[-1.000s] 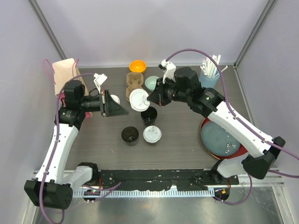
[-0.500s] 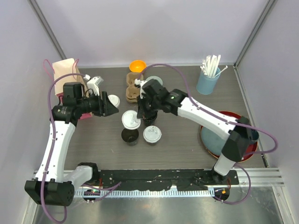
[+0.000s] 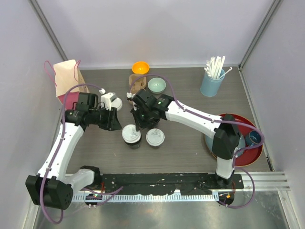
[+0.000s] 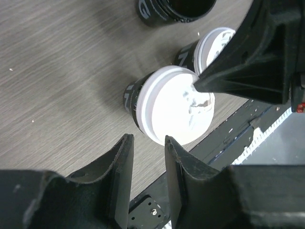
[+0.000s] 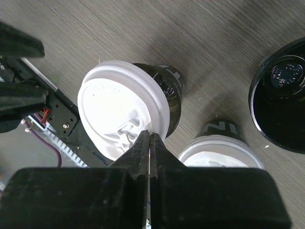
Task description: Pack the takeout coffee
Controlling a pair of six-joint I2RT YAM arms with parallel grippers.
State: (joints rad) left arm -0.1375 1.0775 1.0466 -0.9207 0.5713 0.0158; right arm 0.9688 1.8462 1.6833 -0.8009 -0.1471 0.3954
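Observation:
A white lid (image 5: 119, 109) lies tilted on a black paper cup (image 5: 167, 93) near the table's front. My right gripper (image 5: 149, 137) is shut on the lid's near edge; from above it (image 3: 137, 127) sits over that cup (image 3: 130, 135). A second takeout coffee with its lid on (image 3: 155, 137) stands just right of it. An open black cup (image 5: 281, 95) stands behind, under the right arm in the top view. My left gripper (image 4: 148, 143) is open and empty, just left of the cup being lidded (image 4: 171, 105).
A paper bag (image 3: 66, 76) stands at the back left. At the back are an orange bowl (image 3: 140, 67), a cardboard cup carrier (image 3: 137, 86), a pale green bowl (image 3: 157, 85) and a blue tumbler of straws (image 3: 212, 83). A red tray (image 3: 255, 153) holds a dark blue mug (image 3: 252, 138).
My right arm carried the white lid forward and left, down onto the open cup. The left gripper opened and swung toward that cup.

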